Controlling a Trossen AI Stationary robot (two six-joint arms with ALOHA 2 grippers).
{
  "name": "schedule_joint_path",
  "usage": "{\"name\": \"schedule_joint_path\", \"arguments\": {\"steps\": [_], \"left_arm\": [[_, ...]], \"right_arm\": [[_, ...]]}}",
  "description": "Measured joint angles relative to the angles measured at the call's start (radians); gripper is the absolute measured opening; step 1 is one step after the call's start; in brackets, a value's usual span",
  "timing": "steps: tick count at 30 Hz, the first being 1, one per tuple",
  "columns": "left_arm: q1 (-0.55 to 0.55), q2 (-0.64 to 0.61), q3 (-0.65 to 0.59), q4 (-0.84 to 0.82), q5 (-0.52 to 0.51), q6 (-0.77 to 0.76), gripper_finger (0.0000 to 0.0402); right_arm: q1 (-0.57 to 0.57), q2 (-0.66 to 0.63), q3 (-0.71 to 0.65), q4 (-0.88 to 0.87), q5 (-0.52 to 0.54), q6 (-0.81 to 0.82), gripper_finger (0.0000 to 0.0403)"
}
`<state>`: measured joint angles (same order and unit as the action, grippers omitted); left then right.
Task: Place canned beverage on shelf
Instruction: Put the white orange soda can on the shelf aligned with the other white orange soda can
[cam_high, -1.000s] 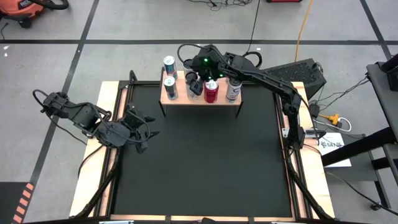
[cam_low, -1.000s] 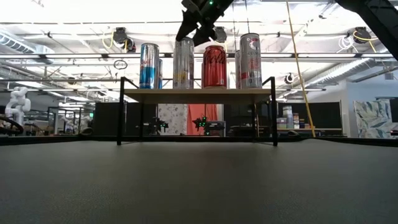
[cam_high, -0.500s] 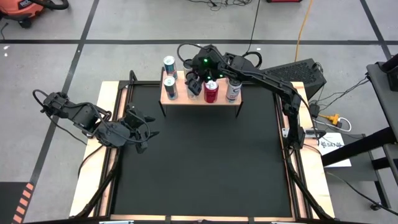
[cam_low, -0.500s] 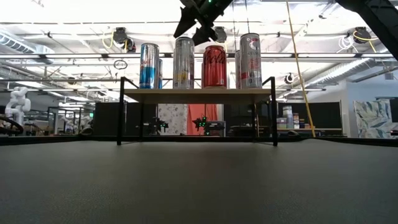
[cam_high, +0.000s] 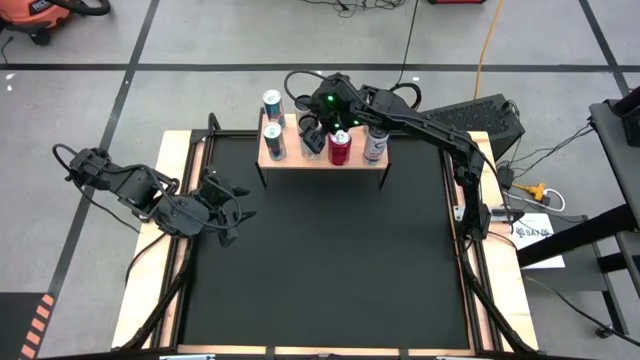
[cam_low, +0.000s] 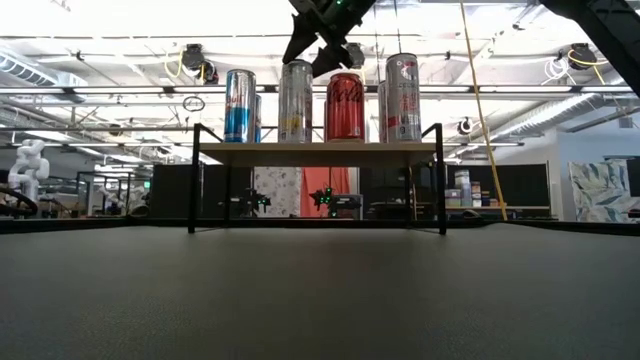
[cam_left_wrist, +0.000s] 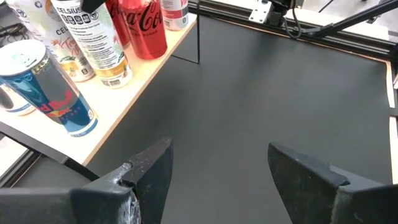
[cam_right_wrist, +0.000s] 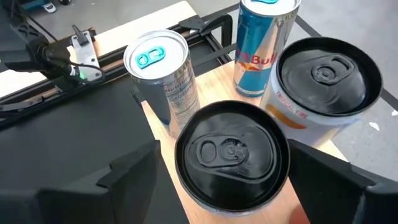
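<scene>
The shelf (cam_high: 300, 160) stands at the table's far edge, a light-wood board on black legs, with several cans upright on it. My right gripper (cam_low: 312, 45) hangs open just over a tall black-lidded can (cam_right_wrist: 231, 155) in the front row, which stands on its base between a silver can (cam_right_wrist: 155, 59) and a red cola can (cam_low: 345, 105). One finger shows on each side of its lid with a gap, touching nothing. My left gripper (cam_left_wrist: 217, 180) waits open at the table's left edge (cam_high: 228, 205), facing the bare mat.
On the shelf also stand a blue energy-drink can (cam_low: 240, 105), a white-and-red can (cam_low: 403, 97) at the right end and a second black-lidded can (cam_right_wrist: 323, 81) behind. The black mat (cam_high: 330, 260) in front of the shelf is bare.
My right gripper has rolled a little about its own pointing line while staying over the shelf. The cans have not moved.
</scene>
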<state>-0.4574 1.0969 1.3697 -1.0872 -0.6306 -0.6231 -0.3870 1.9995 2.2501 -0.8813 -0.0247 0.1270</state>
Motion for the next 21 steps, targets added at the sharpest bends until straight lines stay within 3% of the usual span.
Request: {"name": "schedule_joint_path", "arguments": {"steps": [11, 21], "left_arm": [[0.0, 0.0, 0.0, 0.0, 0.027, 0.0, 0.0262], [0.0, 0.0, 0.0, -0.001, 0.028, 0.0, 0.0262]], "right_arm": [[0.001, 0.0, 0.0, -0.015, 0.025, 0.038, 0.0269], [0.011, 0.0, 0.0, -0.006, 0.03, 0.096, 0.0253]]}}
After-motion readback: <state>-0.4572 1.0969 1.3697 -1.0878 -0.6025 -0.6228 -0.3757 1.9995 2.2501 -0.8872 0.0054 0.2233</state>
